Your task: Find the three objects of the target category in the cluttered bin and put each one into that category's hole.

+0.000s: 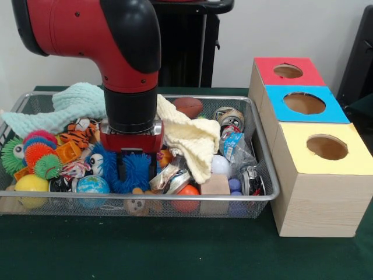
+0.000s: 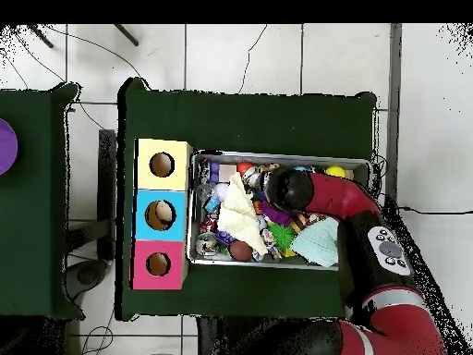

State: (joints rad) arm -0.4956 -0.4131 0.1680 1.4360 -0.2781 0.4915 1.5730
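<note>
I can't read any words, brand names, numbers or signs in either view. The crinkled packets (image 1: 233,146) and the can (image 1: 228,118) in the basket (image 1: 265,157) carry printing, but it is too small and blurred for me to make out a single letter. The three coloured boxes (image 1: 315,140) beside the basket show plain tops with round holes and carry no lettering I can see.

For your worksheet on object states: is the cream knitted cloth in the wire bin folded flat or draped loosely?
Draped loosely: the cream knitted cloth lies rumpled over clutter in the bin, one corner hanging down.
</note>
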